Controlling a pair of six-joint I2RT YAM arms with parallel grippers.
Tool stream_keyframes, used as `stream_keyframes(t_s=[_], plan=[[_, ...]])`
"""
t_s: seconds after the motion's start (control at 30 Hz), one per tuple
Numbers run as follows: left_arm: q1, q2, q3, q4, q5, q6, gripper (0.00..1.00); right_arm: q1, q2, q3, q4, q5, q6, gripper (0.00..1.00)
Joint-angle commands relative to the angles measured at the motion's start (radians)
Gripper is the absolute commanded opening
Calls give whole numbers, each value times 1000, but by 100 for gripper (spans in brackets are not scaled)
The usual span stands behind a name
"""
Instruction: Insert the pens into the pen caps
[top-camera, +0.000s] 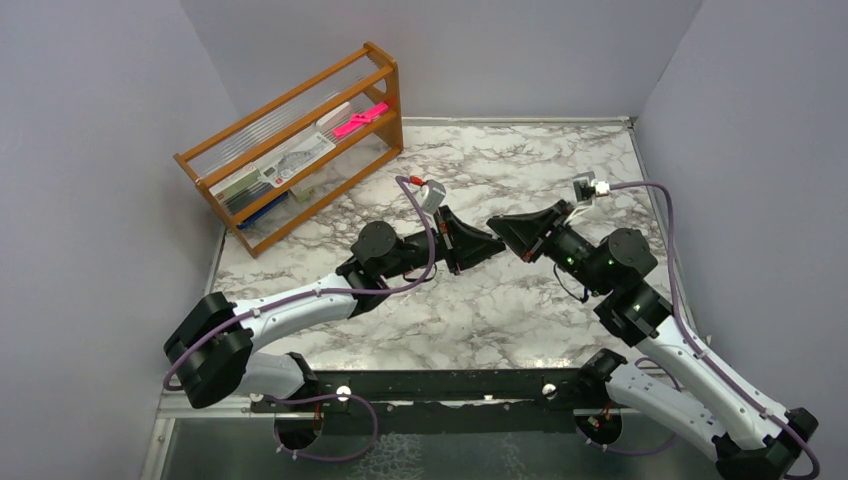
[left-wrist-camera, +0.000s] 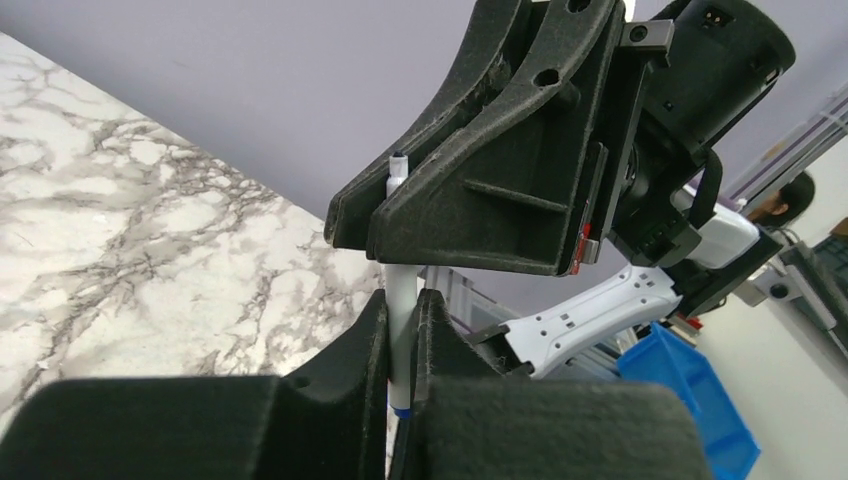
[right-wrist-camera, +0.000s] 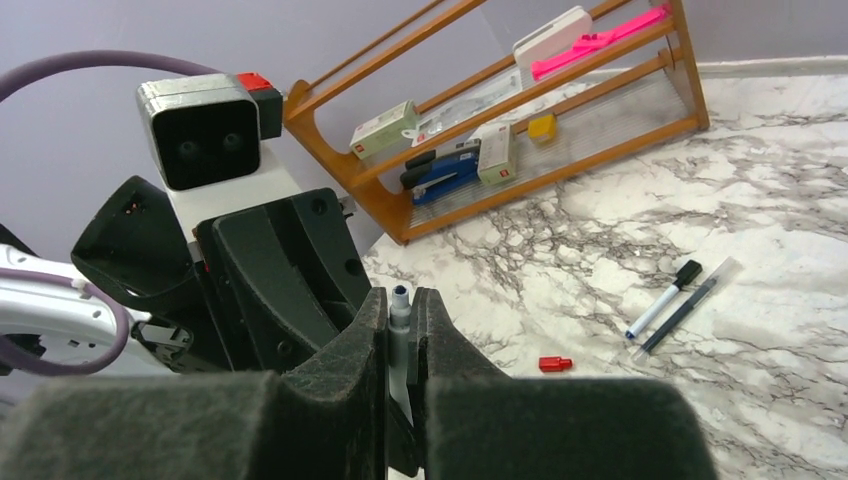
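Observation:
My left gripper (top-camera: 486, 244) and right gripper (top-camera: 504, 229) meet tip to tip above the middle of the table. Both are shut on the same white pen (left-wrist-camera: 402, 300). In the left wrist view my left gripper (left-wrist-camera: 402, 296) clamps the barrel just above a blue band, and the pen runs up between the right fingers (left-wrist-camera: 470, 215), its end poking out above. In the right wrist view my right gripper (right-wrist-camera: 400, 297) pinches the pen's stepped end (right-wrist-camera: 400, 300). A red cap (right-wrist-camera: 554, 364), a white pen with a black cap (right-wrist-camera: 660, 300) and a dark pen (right-wrist-camera: 688, 306) lie on the marble.
A wooden rack (top-camera: 300, 140) stands at the back left, holding a flat pink object (top-camera: 360, 120), boxes and a stapler. It also shows in the right wrist view (right-wrist-camera: 560, 130). Grey walls close the table on three sides. A blue bin (left-wrist-camera: 690, 400) sits off the table.

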Motion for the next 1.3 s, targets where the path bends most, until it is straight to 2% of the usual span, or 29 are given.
stream_keyframes(t_s=[0.0, 0.1, 0.13, 0.2, 0.3, 0.4, 0.5, 0.67, 0.83, 1.03, 1.27], plan=[[-4, -19, 1, 45, -33, -3, 0, 1, -9, -1, -5, -6, 18, 5], [5, -56, -47, 32, -92, 40, 0, 1, -30, 11, -62, 90, 4, 43], [19, -78, -68, 7, -118, 51, 0, 1, -38, 14, -89, 127, -4, 51], [78, -126, -111, -80, -172, 55, 0, 1, -33, 15, -125, 166, -53, 58], [224, -188, -175, -238, -214, -2, 0, 1, 48, -15, -175, 219, -149, 60], [384, -264, -284, -261, -184, -109, 0, 2, 168, -49, -174, 183, -219, 53], [465, -355, -366, -279, -176, -156, 0, 3, 276, -88, -77, 86, -257, 43], [503, -438, -391, -397, -181, -150, 0, 16, 548, -29, -8, -24, -281, 16], [520, -485, -399, -461, -188, -127, 0, 105, 800, 65, 12, -16, -296, 2], [532, -498, -373, -542, -211, -84, 0, 164, 985, 99, 116, -59, -235, 1], [542, -501, -351, -579, -212, -53, 0, 191, 1117, 188, 123, -49, -256, 1]])
